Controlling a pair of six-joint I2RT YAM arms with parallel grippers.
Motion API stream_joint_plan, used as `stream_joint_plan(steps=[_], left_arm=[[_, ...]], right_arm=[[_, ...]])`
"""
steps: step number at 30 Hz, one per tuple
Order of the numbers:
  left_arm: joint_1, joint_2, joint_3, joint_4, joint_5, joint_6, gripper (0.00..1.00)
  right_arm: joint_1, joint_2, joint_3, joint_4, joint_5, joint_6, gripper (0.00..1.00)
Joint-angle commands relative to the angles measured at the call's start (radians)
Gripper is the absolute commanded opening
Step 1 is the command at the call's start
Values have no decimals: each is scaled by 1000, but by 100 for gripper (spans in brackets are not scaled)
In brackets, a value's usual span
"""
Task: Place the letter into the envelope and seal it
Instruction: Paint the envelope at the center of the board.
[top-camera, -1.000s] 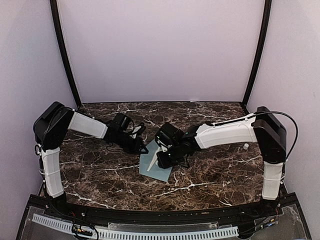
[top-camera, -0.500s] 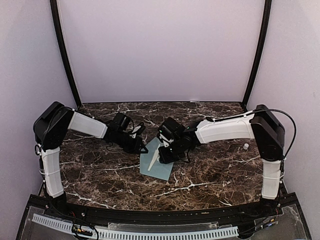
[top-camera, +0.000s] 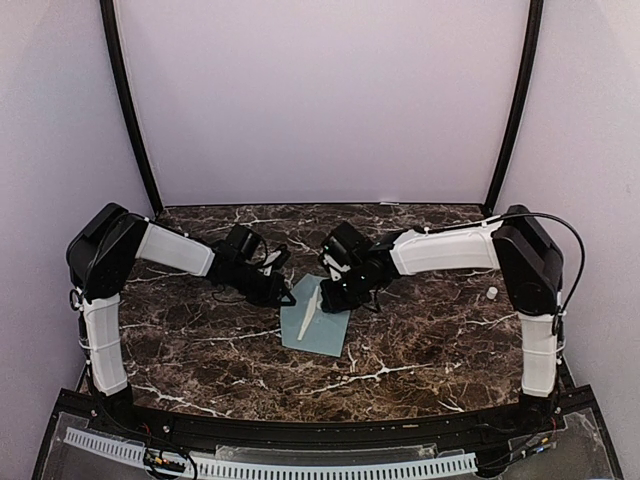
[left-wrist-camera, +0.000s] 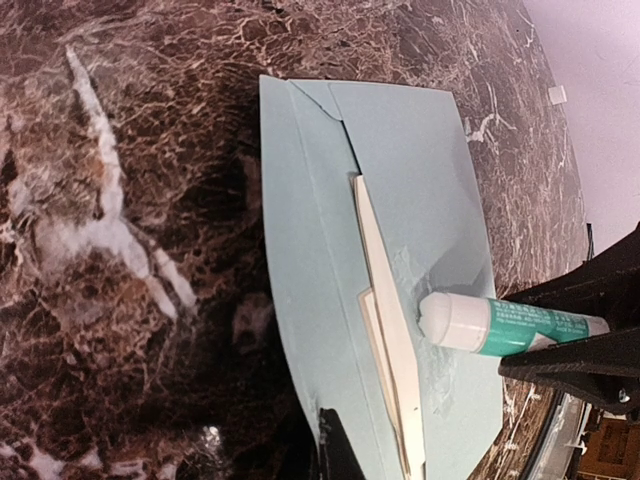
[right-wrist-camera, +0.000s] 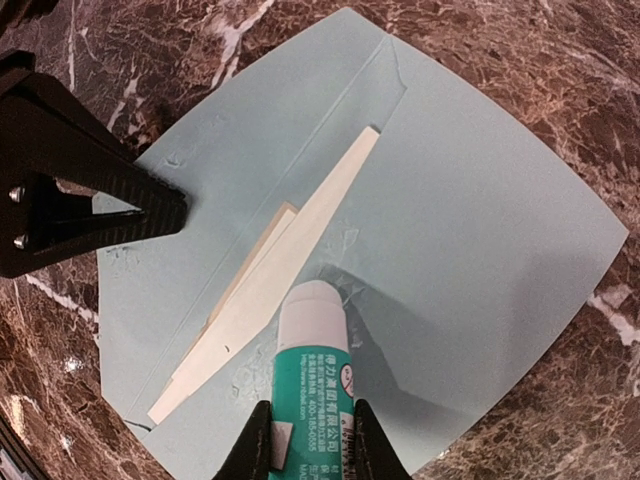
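Listing from the left across the dark marbled counter (top-camera: 200, 340):

1. Left claw (top-camera: 285, 297): fingers drawn together with the envelope's edge between them. Its black tip (right-wrist-camera: 150, 205) rests on the left edge of the envelope.
2. Envelope (top-camera: 322, 335): pale teal-green and lying flat at the middle of the counter, between the two arms. In the top view its long sides run slantwise.
3. Cream pointed strip (right-wrist-camera: 290, 255): lies along the envelope's fold line, with a second cream layer showing under it. I cannot tell whether it is flap lining or letter.
4. Glue stick (right-wrist-camera: 312, 370): a green-labelled tube with a white tip. The tip touches the envelope face just beside the cream strip, and shiny smears ring the contact spot.
5. Right claw (right-wrist-camera: 310, 440): clamped on the glue stick's barrel, one finger on each side, with the stick tilted down toward the paper.
6. Small white piece (top-camera: 492, 293): sits alone on the counter near the right arm, well apart from the envelope. It is too small to identify.
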Motion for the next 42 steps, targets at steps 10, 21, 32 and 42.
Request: stream_joint_plan(steps=[10,21,32,42], left_arm=[[-3,12,8,-35,-6,11,0],[-4,15,9,-36,-1,11,0],[-3,13,14,-42,-5,12,0],[-5,-4,16,-47,-10,15,0]], right_arm=[[-64,118,37,-25,44,-28,0],[-77,142,74,-28,44,-40,0],[-80,106,81,-22,13,-40,0],[-87,-193,-54,133,-198,-21,0]])
